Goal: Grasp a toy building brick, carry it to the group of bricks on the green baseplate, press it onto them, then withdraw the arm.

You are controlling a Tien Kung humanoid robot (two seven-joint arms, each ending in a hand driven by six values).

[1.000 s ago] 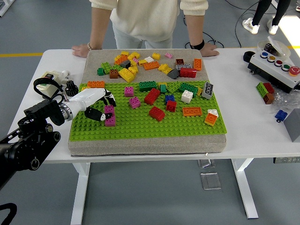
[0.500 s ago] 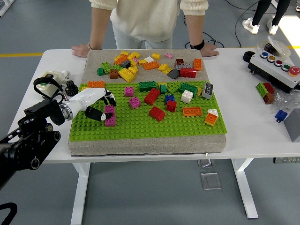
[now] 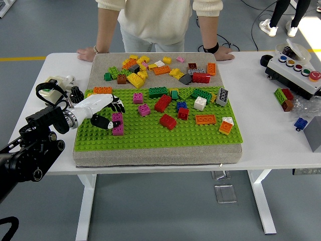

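Reaching in from the left in the head view, the left hand (image 3: 103, 113) pinches a pink brick (image 3: 117, 124) at the green baseplate's (image 3: 150, 135) left side. Brick's long axis runs near-to-far. The brick group (image 3: 173, 108) lies to the right; no right arm shows.

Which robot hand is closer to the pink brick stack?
Left. The left hand is right at the pink brick stack, fingers curled against it. The right hand is out of view.

Studded green plastic baseplate (image 3: 150, 135): slight sheen. Rough grey fabric-like pad (image 3: 155, 154) beneath. Smooth white matt table (image 3: 271, 145). Glossy magenta plastic brick (image 3: 118, 130).
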